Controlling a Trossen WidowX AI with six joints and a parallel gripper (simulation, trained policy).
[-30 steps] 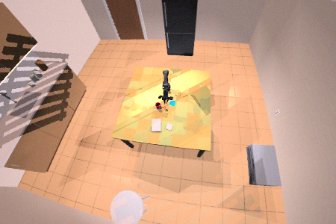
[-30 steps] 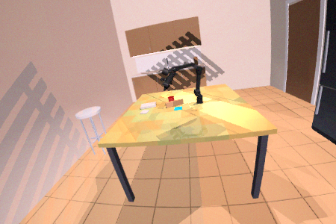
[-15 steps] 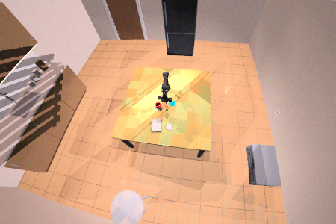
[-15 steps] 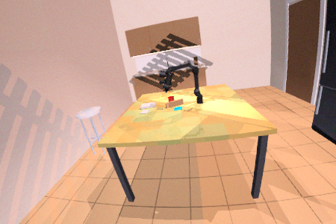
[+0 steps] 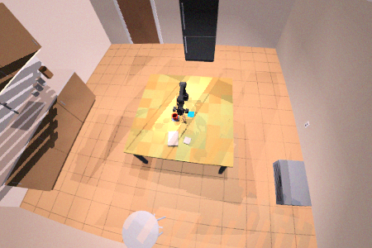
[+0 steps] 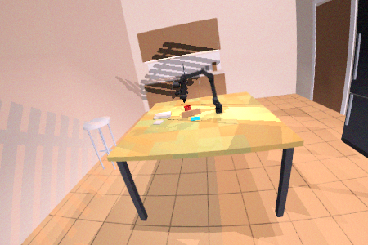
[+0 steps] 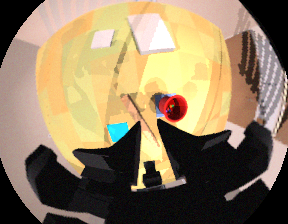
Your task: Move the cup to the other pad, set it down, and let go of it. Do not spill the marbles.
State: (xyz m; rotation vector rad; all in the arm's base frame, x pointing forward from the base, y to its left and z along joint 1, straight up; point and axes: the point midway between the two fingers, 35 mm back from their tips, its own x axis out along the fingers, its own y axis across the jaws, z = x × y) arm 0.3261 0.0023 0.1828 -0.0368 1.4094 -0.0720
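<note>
A red cup (image 5: 174, 116) (image 6: 187, 108) (image 7: 178, 116) stands upright on a blue pad (image 7: 158, 111), which it partly hides. Small coloured marbles (image 7: 172, 107) show inside the cup in the wrist view. A cyan pad (image 5: 191, 114) (image 6: 195, 118) (image 7: 118, 132) lies bare on the other side of a low wooden bar. My gripper (image 6: 184, 101) (image 7: 148, 122) points down above the table, higher than the cup. Its fingers are partly open with nothing between them. In the wrist view the cup is beyond and to the right of the fingertips, not between them.
The low wooden bar (image 5: 184, 119) (image 6: 191, 113) (image 7: 140, 115) stands between the cup and the cyan pad. A larger white flat block (image 5: 173, 138) (image 6: 163, 115) (image 7: 152, 34) and a smaller white piece (image 5: 187, 140) (image 6: 158, 122) (image 7: 102, 39) lie farther from the arm's base.
</note>
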